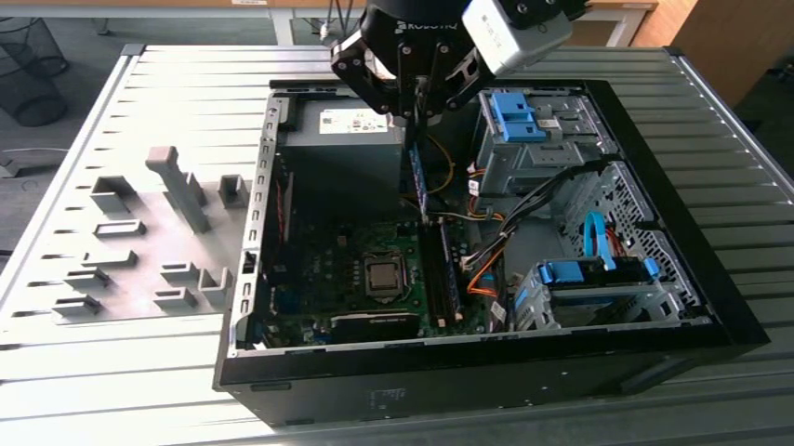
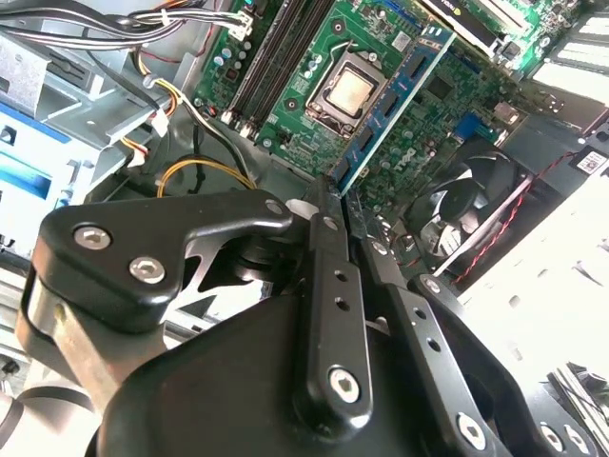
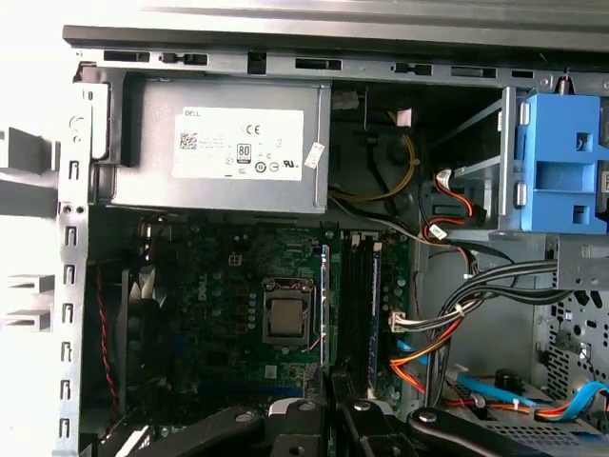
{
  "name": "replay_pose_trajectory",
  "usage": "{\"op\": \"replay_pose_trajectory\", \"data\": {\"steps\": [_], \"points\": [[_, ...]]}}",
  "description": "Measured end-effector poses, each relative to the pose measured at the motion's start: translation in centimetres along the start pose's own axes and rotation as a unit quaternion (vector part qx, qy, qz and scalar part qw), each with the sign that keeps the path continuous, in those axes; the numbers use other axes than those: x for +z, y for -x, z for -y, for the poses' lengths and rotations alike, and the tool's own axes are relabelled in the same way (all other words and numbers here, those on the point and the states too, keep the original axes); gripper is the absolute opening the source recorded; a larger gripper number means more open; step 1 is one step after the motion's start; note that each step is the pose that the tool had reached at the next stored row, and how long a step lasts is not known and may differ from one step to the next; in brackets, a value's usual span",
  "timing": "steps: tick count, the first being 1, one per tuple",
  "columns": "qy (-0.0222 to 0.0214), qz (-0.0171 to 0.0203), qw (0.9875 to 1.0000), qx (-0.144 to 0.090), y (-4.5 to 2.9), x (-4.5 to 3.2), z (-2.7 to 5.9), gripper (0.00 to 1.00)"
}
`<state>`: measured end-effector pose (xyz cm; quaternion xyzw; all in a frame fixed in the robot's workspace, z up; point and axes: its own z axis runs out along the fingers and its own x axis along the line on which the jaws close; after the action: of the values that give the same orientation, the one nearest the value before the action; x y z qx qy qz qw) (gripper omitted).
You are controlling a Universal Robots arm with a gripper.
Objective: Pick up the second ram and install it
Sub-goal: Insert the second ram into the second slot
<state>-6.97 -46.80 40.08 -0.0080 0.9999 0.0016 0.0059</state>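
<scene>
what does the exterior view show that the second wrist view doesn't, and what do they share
Exterior view alone: the grey holder blocks on the slatted table.
Second wrist view alone: the case fan with its red wire, up close.
Both: the gripper shut on the second ram, held edge-down above the motherboard with its processor socket.
</scene>
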Motion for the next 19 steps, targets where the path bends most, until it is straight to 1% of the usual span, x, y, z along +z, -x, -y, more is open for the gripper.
{"op": "replay_pose_trajectory", "data": {"steps": [13,16,19], "points": [[0.0001,0.0000,1.0000,0.000,0.01,0.03,0.00,0.14],[0.0001,0.0000,1.0000,0.000,0.35,0.24,0.01,0.14],[0.0000,0.0000,1.0000,0.000,0.82,0.72,0.01,0.14]]}}
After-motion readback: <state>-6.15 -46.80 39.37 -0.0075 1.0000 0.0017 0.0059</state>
